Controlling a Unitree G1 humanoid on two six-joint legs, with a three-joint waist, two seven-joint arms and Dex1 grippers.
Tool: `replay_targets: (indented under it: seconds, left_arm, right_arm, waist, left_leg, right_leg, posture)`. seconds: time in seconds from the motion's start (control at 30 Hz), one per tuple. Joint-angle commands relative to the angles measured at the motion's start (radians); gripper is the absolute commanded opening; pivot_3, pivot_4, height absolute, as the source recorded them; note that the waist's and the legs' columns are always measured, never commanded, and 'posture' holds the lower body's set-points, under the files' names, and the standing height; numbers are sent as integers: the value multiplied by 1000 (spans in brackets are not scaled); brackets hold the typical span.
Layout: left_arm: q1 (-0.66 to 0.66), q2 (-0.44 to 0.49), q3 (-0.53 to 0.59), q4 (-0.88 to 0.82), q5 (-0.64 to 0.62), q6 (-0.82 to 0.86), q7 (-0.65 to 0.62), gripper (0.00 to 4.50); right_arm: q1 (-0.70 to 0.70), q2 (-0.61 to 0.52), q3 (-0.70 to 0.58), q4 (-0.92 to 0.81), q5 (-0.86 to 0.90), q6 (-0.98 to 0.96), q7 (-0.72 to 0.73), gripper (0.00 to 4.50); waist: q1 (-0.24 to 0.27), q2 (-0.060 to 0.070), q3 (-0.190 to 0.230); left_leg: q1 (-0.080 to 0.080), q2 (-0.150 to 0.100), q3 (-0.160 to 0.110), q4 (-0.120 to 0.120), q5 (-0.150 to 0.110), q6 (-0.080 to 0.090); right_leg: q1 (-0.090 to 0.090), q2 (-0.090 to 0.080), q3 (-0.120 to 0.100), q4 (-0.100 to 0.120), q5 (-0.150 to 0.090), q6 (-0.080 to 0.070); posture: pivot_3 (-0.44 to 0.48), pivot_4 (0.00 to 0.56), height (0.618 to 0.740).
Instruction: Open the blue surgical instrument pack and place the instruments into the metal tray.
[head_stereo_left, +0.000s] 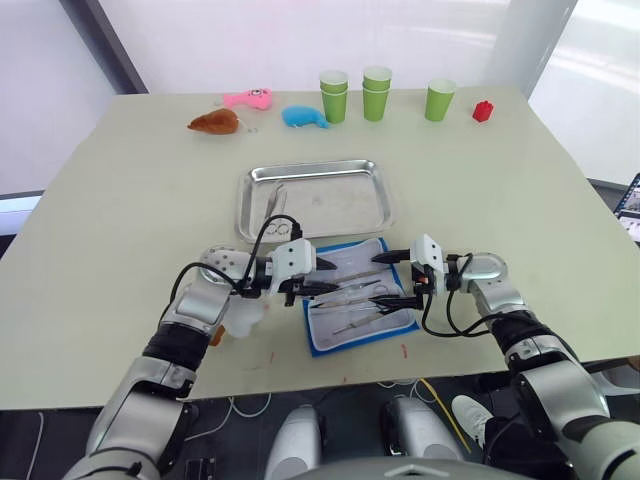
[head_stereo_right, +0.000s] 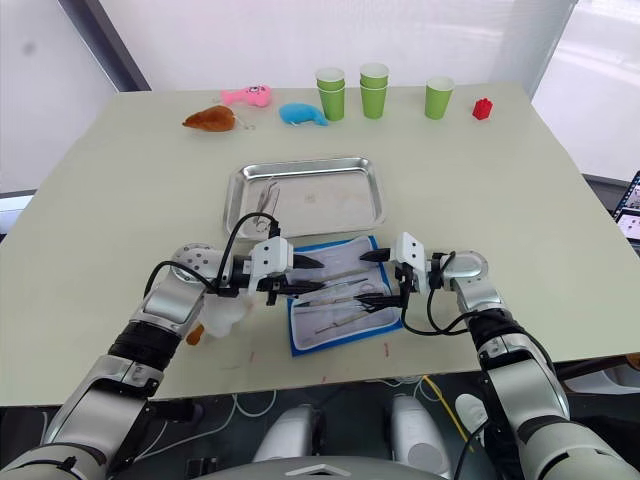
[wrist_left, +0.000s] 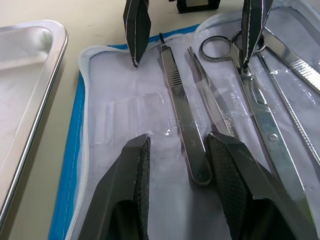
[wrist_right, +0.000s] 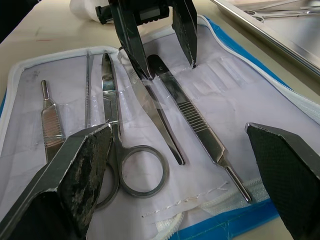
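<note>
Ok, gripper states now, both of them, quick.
Left gripper: open, holding nothing, fingers straddling a flat-handled instrument in the opened pack.
Right gripper: open wide, empty, over the pack.

The open pack (head_stereo_left: 358, 300) lies on the worktop (head_stereo_left: 120, 200) between the left gripper (head_stereo_left: 312, 277) and right gripper (head_stereo_left: 392, 277); the tray (head_stereo_left: 316, 201) lies just beyond both.
</note>
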Motion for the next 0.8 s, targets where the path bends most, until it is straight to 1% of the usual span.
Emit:
replay_targets:
  seconds: [0.03, 0.07, 0.1, 0.13, 0.17, 0.2, 0.23, 0.53, 0.7, 0.8]
  left_arm:
    - [0, -3, -16, 31, 31, -3, 14, 1909]
    - [2, -4, -14, 30, 29, 2, 14, 1909]
    - [4, -6, -11, 28, 24, 11, 11, 1383]
    - [6, -7, -10, 25, 21, 16, 10, 1155]
    - [8, -8, -8, 22, 20, 19, 9, 654]
    - [9, -8, -7, 20, 20, 20, 8, 261]
    - [11, -8, -5, 18, 21, 22, 11, 59]
    - [28, 17, 28, -101, -17, 127, 16, 59]
    - [25, 52, 35, -172, -31, 205, 6, 59]
    - [27, 83, 49, -247, -58, 284, -5, 59]
  right_arm:
    - [67, -10, 57, 77, -79, 43, -22, 4500]
    - [67, -10, 58, 77, -79, 43, -21, 4500]
    - [66, -10, 58, 76, -79, 43, -21, 4500]
    - [67, -10, 59, 76, -79, 44, -20, 4500]
    - [67, -10, 59, 75, -79, 44, -19, 4500]
    - [67, -11, 59, 75, -79, 44, -18, 4500]
    - [67, -11, 60, 75, -79, 45, -18, 4500]
    - [67, -11, 61, 74, -78, 49, -13, 4500]
    - [66, -10, 61, 75, -79, 49, -13, 4500]
    - [65, -9, 61, 75, -78, 50, -14, 4500]
  waist:
    - [0, 0, 0]
    - [0, 1, 0]
    - [0, 1, 0]
    - [1, 1, -1]
    - [2, 2, -1]
    - [2, 2, -1]
    - [2, 2, -1]
    - [1, 3, -1]
    - [0, 4, -1]
    - [-1, 3, -1]
  left_leg:
    - [0, 0, 0, 0, 0, 0]
    - [0, 0, 0, 0, 0, 0]
    - [0, 0, 0, 0, 0, 0]
    - [0, 0, 0, 0, 0, 0]
    - [0, 0, 0, 0, 0, 0]
    - [0, 0, 0, 0, 0, 0]
    - [0, 0, 0, 0, 0, 0]
    - [0, 0, 0, 0, 0, 0]
    - [0, 0, -1, 0, 0, 0]
    - [0, 0, 0, 0, 0, 0]
  right_leg:
    - [0, 0, 0, 0, 0, 0]
    - [0, 0, 0, 0, 0, 0]
    - [0, 0, 0, 0, 0, 0]
    - [0, 0, 0, 0, 0, 0]
    - [0, 0, 0, 0, 0, 0]
    - [0, 0, 0, 0, 0, 0]
    - [0, 0, 0, 0, 0, 0]
    - [0, 0, 0, 0, 0, 0]
    - [0, 0, 0, 0, 0, 0]
    - [0, 0, 0, 0, 0, 0]
  posture:
    - [0, 150, 740]
    - [0, 150, 740]
    - [0, 150, 740]
    - [0, 150, 740]
    - [0, 150, 740]
    - [0, 150, 740]
    - [0, 150, 740]
    - [0, 150, 740]
    - [0, 150, 740]
    - [0, 150, 740]
